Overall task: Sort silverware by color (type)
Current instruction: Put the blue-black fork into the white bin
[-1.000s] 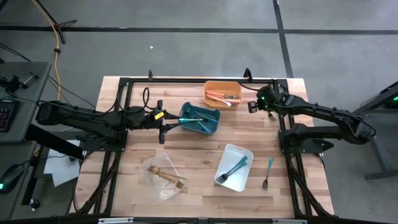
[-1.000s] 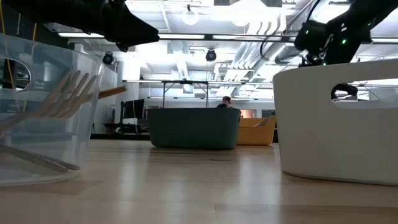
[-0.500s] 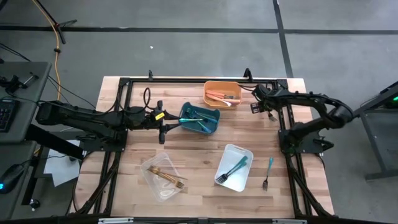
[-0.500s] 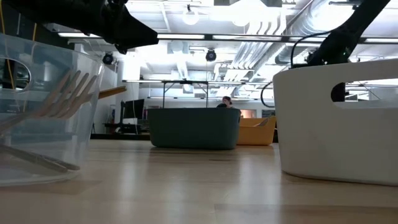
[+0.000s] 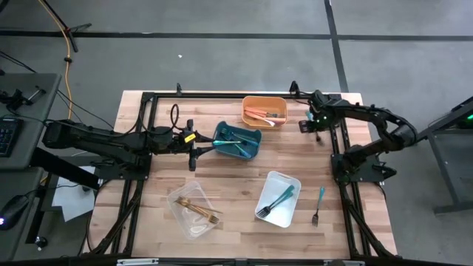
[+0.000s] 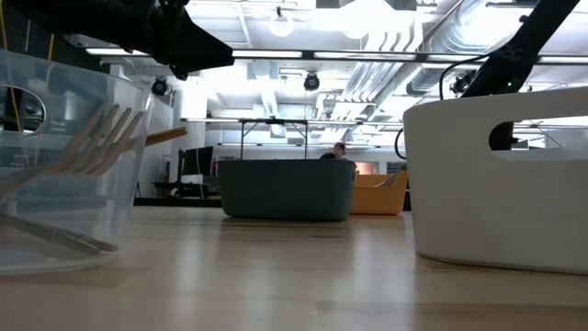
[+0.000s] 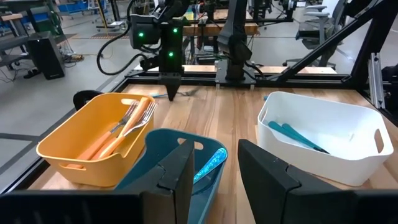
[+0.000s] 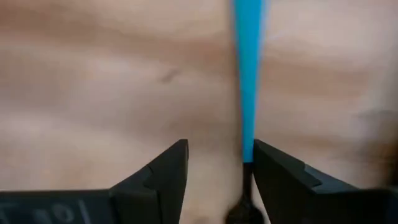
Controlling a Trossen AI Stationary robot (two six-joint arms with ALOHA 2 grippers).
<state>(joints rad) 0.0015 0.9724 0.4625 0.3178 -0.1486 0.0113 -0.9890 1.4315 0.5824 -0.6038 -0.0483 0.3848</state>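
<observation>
Right gripper (image 5: 316, 124) at two o'clock on the surface (image 5: 236, 174), fingers (image 8: 161, 171) parted and empty, straddling a teal-handled utensil (image 8: 249, 81) lying flat beneath, seemingly aligned for pickup. Left gripper (image 5: 198, 145) hovers beside the blue bin (image 5: 236, 140), fingers apart, empty.

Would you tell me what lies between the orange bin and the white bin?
In the high view, only bare wooden table lies between the orange bin and the white bin; the blue bin sits off to one side.
</observation>
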